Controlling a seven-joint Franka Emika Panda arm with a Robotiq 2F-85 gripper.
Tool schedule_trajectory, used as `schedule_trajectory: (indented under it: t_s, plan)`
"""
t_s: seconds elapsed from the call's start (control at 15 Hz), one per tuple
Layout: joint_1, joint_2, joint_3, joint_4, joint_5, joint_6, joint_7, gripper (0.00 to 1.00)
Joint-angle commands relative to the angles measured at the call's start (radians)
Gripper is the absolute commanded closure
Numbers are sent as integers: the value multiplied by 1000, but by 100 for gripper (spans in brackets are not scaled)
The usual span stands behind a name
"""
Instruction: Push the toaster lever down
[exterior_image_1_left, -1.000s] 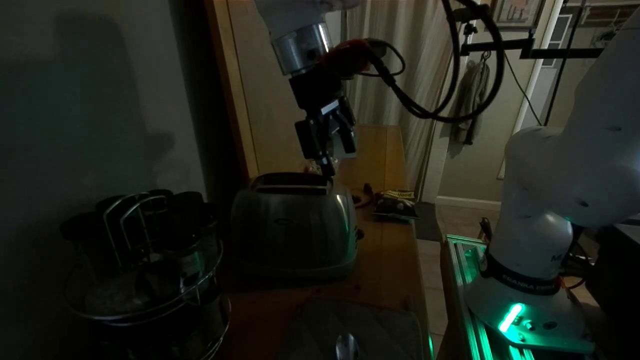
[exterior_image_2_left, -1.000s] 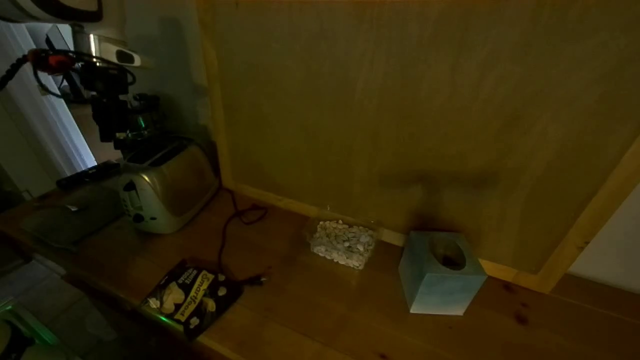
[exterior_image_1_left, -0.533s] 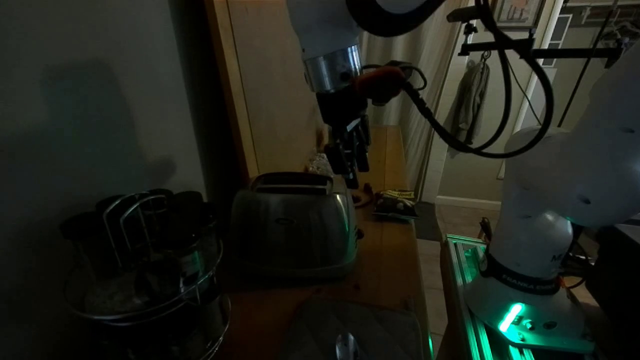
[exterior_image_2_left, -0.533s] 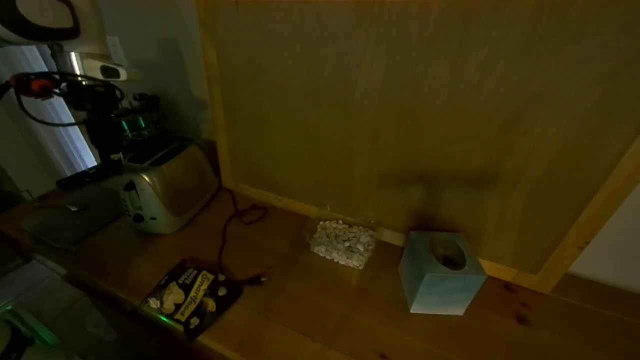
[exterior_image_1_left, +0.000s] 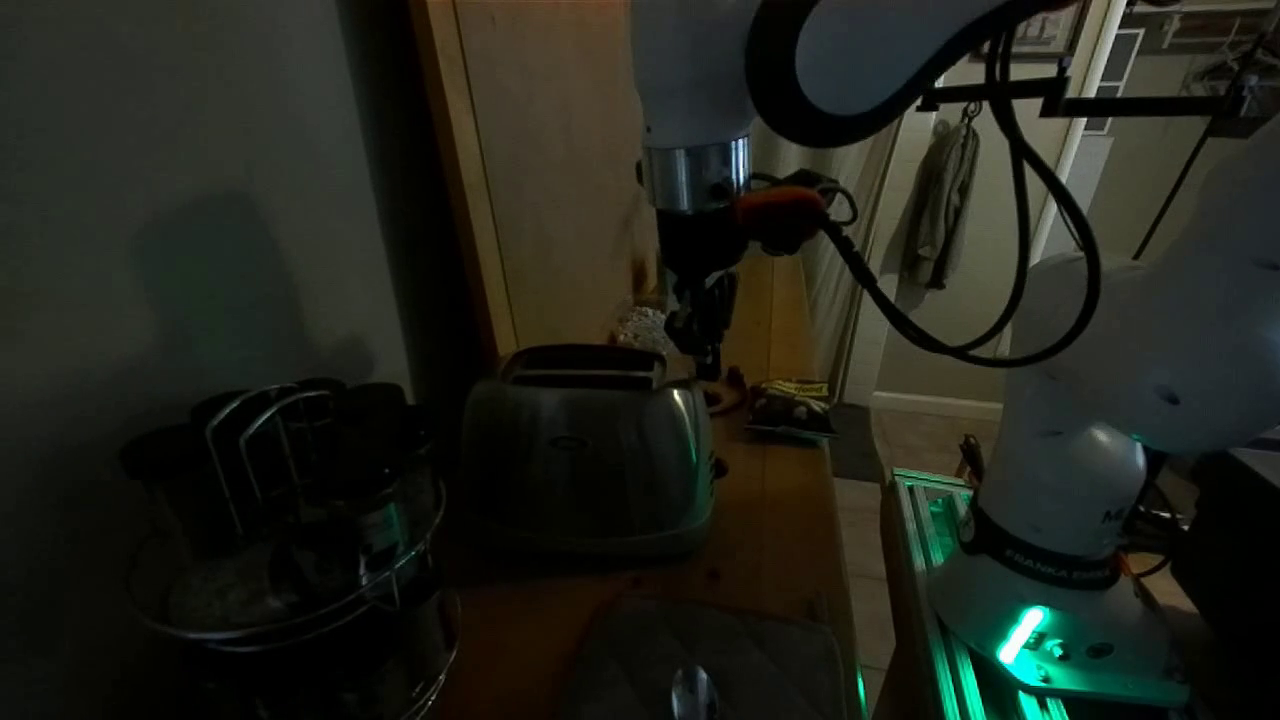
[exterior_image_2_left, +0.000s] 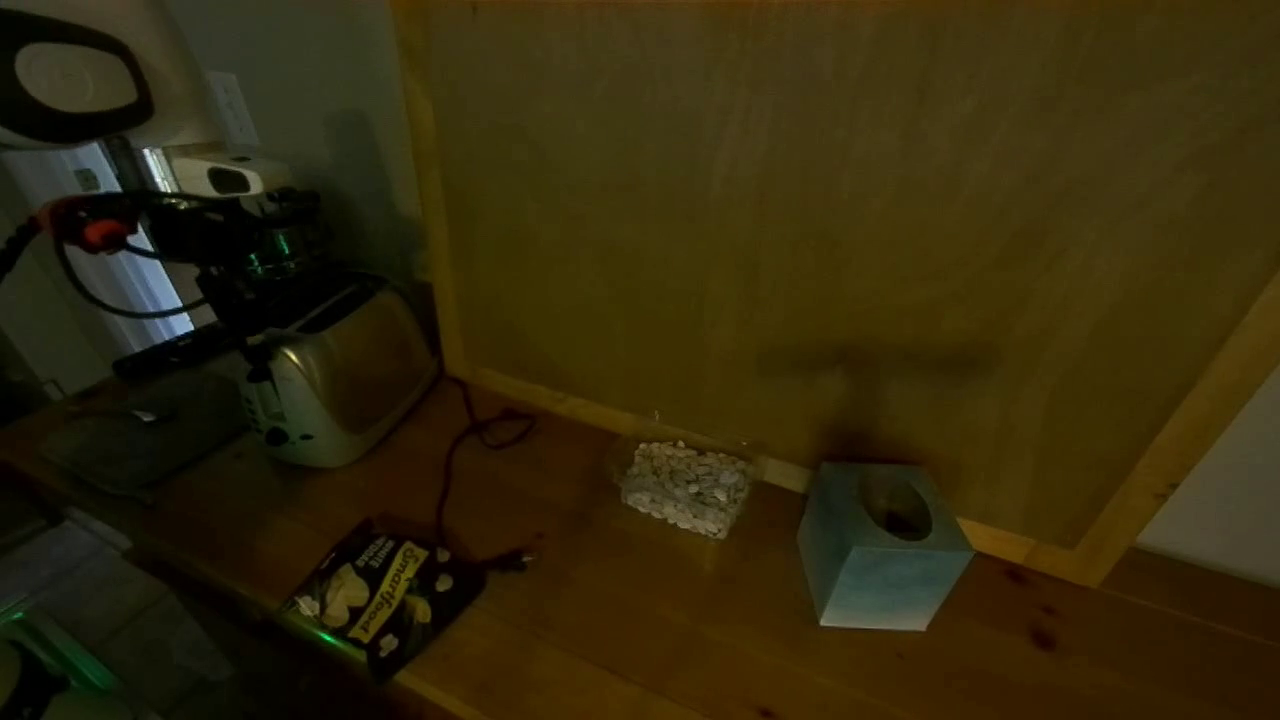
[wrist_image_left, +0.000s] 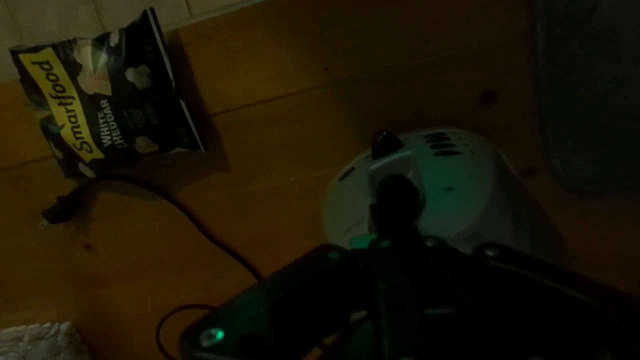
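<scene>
Brushed silver metal covers the one toaster (exterior_image_1_left: 580, 460), upright on the wooden bench (exterior_image_2_left: 600, 610), its narrow control end facing the floor-side edge. On that end are one dark lever (exterior_image_2_left: 260, 374), set high, and one dark knob (exterior_image_2_left: 276, 437) below. One gripper (exterior_image_1_left: 708, 364) points down just beside that end, narrow, its jaws drawn together; whether it touches the lever I cannot tell. At the floor-side edge lies one black Smartfood bag (wrist_image_left: 110, 95), one plug (wrist_image_left: 62, 210) just beside it. Near the back edge, in an exterior view, are one heap of white pieces (exterior_image_2_left: 688, 488), too small to count, and one blue box (exterior_image_2_left: 890, 585) with an oval opening. One spoon (exterior_image_1_left: 692, 693) lies on one grey mat (exterior_image_1_left: 775, 650) near the floor-side edge. One wire rack (exterior_image_1_left: 230, 636) of dark-lidded jars (exterior_image_1_left: 165, 455), too dim to count, stands toward the back edge.
</scene>
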Motion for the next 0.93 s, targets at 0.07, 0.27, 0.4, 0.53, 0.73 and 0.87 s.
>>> schedule_trajectory:
  t_s: [0.07,0.27,0.4,0.53,0.73,0.87]
  plan:
    - [-4,-41,-28,-64,29,78,-59,99]
    - [9,-48,-53,-79,74,88,-100,99]
    - [19,-61,-72,-89,114,89,-137,99]
    - [20,-70,-90,-101,149,89,-173,99]
    - [18,-78,-100,-123,199,99,-206,99]
    - [8,-76,-85,-130,182,108,-203,99]
